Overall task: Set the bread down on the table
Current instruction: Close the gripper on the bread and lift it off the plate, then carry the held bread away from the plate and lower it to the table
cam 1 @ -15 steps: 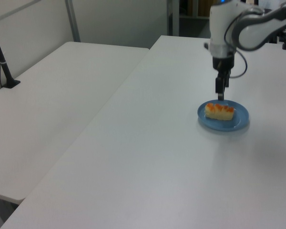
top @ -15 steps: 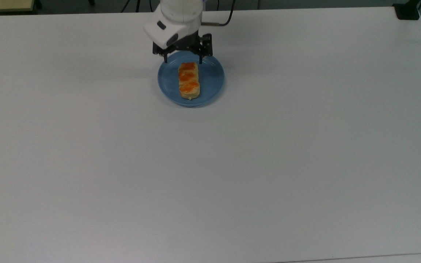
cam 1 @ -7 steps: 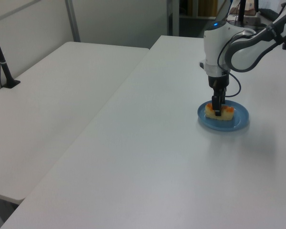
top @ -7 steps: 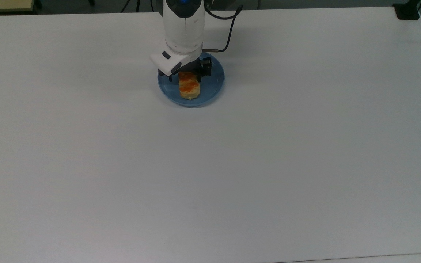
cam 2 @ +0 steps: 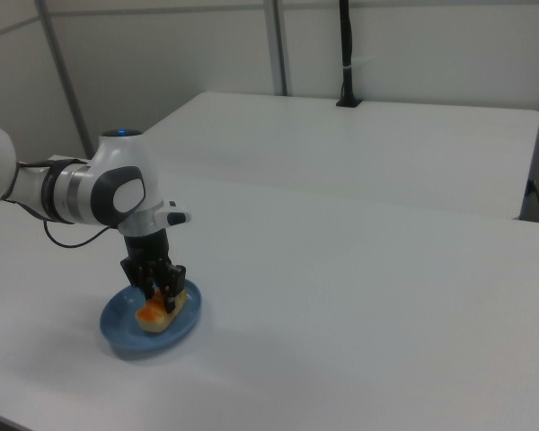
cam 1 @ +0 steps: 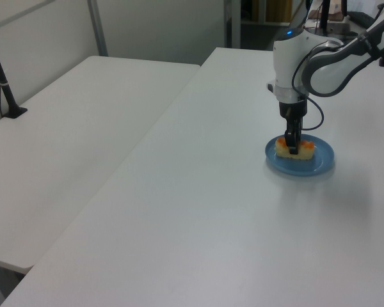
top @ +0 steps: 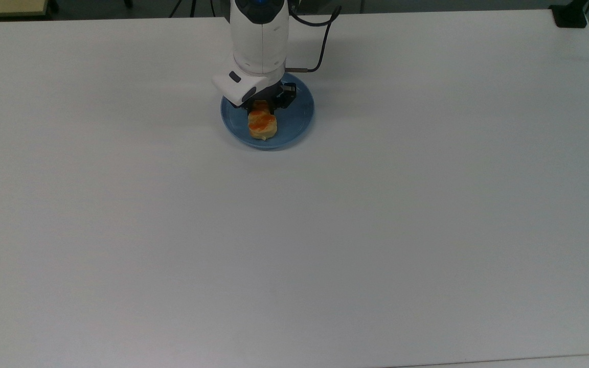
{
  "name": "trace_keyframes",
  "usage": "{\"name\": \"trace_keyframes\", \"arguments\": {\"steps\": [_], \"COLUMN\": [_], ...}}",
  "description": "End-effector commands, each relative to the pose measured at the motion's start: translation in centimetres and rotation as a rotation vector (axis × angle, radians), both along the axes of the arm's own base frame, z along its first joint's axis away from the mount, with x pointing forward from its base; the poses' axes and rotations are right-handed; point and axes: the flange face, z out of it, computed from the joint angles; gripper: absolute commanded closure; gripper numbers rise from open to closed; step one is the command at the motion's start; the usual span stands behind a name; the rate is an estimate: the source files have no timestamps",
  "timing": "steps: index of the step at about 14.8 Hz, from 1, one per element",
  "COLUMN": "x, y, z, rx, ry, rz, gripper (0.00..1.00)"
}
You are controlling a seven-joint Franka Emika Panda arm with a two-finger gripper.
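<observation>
Bench (top: 376, 230): white, bare apart from the plate and the arm; large free area on every side of the plate but the far one in the top view. A second white bench (cam 1: 83, 128) stands alongside in the left view.

Arm (top: 259, 36): reaches down over the plate, wrist roughly vertical.

Plate (top: 299, 117): blue, round, sits on the bench near the far edge in the top view.

Bread (top: 262, 124): on the plate, lying flat as far as can be judged; no gap under it is visible in the left or right view. Its far end is covered by the gripper in the top view.

Gripper (cam 1: 293, 148): lowered onto the bread, fingers (cam 2: 172, 285) straddling it across its short width. They look narrowed around the bread, one on each long side, but actual contact cannot be made out.

Progress: early. Approach and descent done; grasp at or near closing. Not yet done: lift off the plate, carry clear of the rim, set down on bare bench, release. Judged roughly a third through.
</observation>
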Motion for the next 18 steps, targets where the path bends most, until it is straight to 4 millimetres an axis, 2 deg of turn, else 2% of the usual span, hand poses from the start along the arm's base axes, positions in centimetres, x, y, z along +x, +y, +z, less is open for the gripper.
{"name": "trace_keyframes", "arguments": {"steps": [1, 2, 4, 5, 6, 9, 10, 13, 14, 16, 18], "x": [0.3, 0.8, 3.5, 4.9, 7.3, 12.2, 13.4, 15.5, 16.2, 16.9, 17.1], "y": [0.4, 0.5, 0.8, 1.5, 2.0, 1.6, 1.4, 1.1, 1.0, 1.5, 1.6], "z": [2.7, 3.8, 6.9, 7.5, 8.1, 9.5, 9.4, 7.2, 5.5, 3.5, 2.8], "rx": [-0.011, -0.014, -0.013, -0.013, -0.013, -0.015, -0.015, -0.033, -0.055, -0.062, -0.061], "ry": [0.003, 0.003, -0.014, -0.024, -0.031, -0.056, -0.066, -0.069, -0.059, -0.077, -0.082], "rz": [0.020, 0.018, 0.014, 0.017, 0.018, -0.002, -0.007, -0.001, 0.010, 0.022, 0.028], "gripper": [0.54, 0.54, 0.54, 0.54, 0.54, 0.54, 0.54, 0.54, 0.54, 0.54, 0.54]}}
